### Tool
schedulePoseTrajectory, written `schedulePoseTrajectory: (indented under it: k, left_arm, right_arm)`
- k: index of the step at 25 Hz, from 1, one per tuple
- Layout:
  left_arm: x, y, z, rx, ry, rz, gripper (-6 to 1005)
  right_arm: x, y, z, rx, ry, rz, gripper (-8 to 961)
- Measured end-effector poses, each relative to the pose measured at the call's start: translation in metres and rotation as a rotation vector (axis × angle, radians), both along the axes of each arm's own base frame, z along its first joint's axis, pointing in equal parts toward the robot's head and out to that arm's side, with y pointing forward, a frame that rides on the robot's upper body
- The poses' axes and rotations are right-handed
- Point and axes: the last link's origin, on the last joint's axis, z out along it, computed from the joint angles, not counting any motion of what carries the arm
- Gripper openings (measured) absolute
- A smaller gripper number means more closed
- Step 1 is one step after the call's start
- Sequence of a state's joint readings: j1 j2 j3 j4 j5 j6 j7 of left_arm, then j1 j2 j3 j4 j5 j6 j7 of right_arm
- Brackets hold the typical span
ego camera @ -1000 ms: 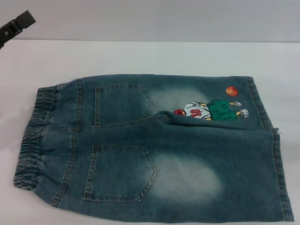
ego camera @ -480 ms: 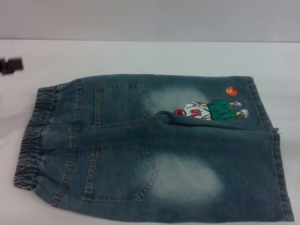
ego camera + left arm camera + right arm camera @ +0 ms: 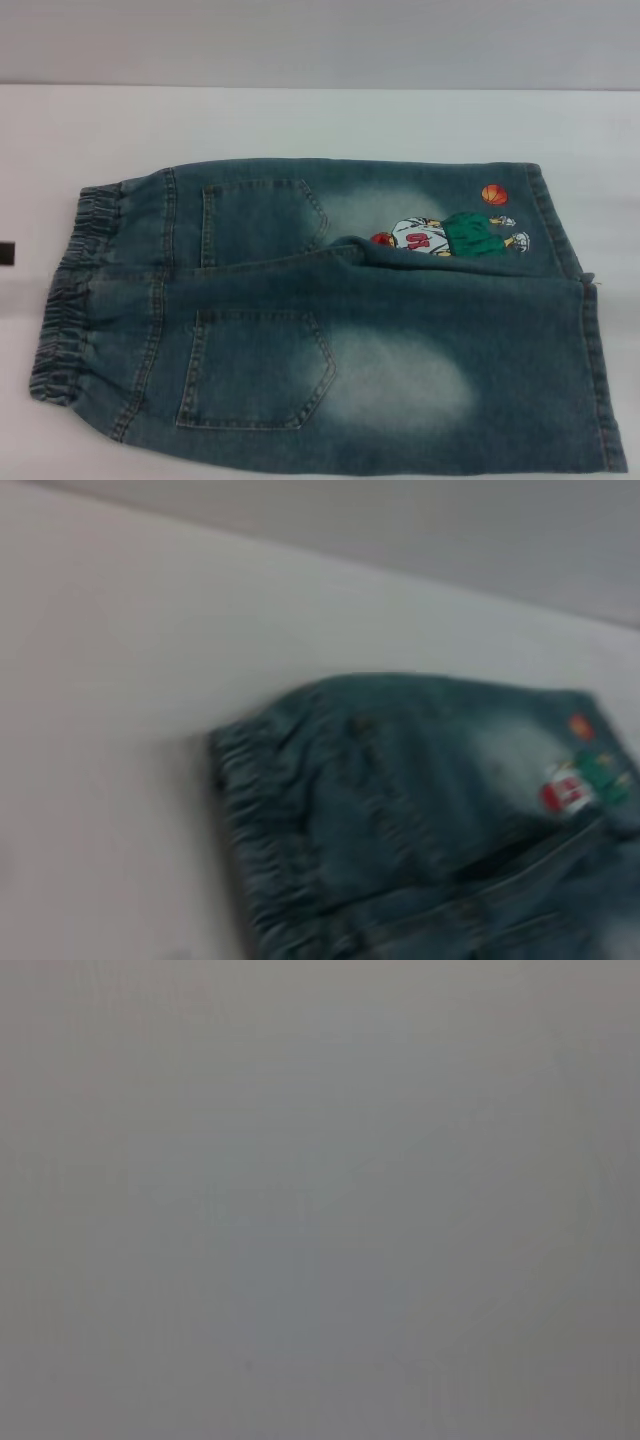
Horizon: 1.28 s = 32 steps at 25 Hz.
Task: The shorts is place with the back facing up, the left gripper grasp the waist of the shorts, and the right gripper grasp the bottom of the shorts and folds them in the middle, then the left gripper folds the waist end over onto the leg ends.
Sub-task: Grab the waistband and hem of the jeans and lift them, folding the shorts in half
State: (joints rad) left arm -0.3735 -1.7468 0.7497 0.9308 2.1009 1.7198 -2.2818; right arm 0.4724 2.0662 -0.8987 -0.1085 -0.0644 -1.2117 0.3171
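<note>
Lowered, left gripper (image 3: 6, 253) beside the waist of the shorts (image 3: 68, 300).

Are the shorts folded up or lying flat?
Flat and spread out. The shorts lie on the table with both back pockets showing, waist at one end, leg hems at the other.

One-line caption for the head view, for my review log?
Denim shorts lie flat, back up, on a white table, waistband at left; the left gripper is barely visible at the frame's left edge.
</note>
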Motion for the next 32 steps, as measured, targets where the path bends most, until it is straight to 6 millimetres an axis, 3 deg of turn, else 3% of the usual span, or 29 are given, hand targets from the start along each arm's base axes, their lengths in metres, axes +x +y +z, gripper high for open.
schedulePoseTrajectory:
  k: [8,15,32]
  left_arm:
    - [-0.014,-0.008,-0.003,-0.01,0.061,0.062,835]
    - [-0.022,-0.017,-0.019,-0.062,0.088,0.104,834]
    - [-0.022,-0.027,-0.042,-0.132,0.056,0.135,834]
  right_arm:
    - [0.0,0.0,0.0,0.0,-0.001,0.0,631]
    - [0.0,0.001,0.001,0.0,-0.002,0.0,630]
    - [0.001,0.002,0.005,0.001,-0.008,0.001,630]
